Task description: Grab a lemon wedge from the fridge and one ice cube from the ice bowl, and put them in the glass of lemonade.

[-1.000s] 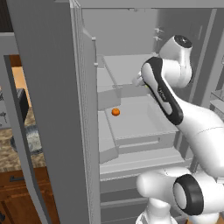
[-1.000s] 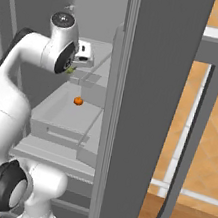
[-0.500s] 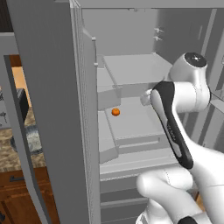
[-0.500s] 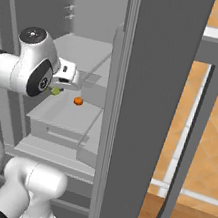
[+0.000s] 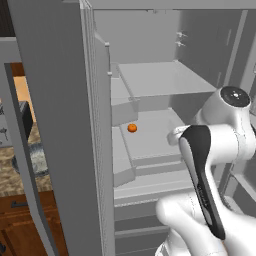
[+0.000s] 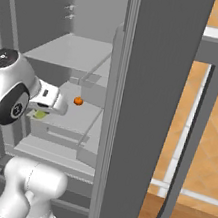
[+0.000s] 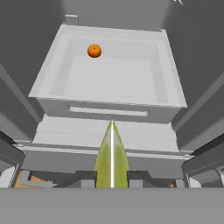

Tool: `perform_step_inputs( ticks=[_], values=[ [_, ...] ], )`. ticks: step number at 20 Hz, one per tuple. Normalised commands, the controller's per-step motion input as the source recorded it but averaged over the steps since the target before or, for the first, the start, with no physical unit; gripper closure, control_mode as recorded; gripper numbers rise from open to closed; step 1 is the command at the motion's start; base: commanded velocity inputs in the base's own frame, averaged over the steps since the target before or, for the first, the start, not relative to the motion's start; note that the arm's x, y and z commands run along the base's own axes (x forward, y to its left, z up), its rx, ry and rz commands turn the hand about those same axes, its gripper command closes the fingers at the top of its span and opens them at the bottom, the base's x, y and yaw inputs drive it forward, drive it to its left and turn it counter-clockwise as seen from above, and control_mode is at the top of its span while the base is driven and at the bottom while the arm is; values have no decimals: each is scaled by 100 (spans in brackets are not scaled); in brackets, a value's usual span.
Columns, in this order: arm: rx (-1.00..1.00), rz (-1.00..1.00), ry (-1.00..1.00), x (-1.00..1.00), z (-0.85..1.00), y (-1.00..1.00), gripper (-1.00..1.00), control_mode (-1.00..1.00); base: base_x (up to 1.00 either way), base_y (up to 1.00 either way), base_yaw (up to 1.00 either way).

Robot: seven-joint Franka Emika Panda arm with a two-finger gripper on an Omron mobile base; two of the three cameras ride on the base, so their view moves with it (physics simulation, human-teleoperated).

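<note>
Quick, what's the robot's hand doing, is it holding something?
Gripper: shut on the lemon wedge, which pokes out between its jaws.

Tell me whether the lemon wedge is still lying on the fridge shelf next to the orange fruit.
No: in the hand view the lemon wedge sits between the gripper fingertips, well apart from the orange fruit.

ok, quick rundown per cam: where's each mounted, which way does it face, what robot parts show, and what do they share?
Left base view: behind the arm on its left, facing into the open fridge; white arm at lower right.
Right base view: behind on the right, same fridge interior past a door edge; arm at lower left, lemon wedge at its gripper.
Hand view: on the hand, looking along the gripper, shut on the wedge, down at the fridge drawer.
Shared: all three show the small orange fruit.
</note>
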Motion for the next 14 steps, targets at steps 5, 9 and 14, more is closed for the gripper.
perform_step_inputs(
  ticks=[5, 9, 14],
  values=[
    [0, 0, 1, -13, -1, 0, 100, -100, 0, 0, 0],
    [0, 0, 0, -3, 0, 0, 100, -100, 0, 0, 0],
    [0, 0, 0, 0, 0, 0, 100, 100, -92, 0, -3]
  ],
)
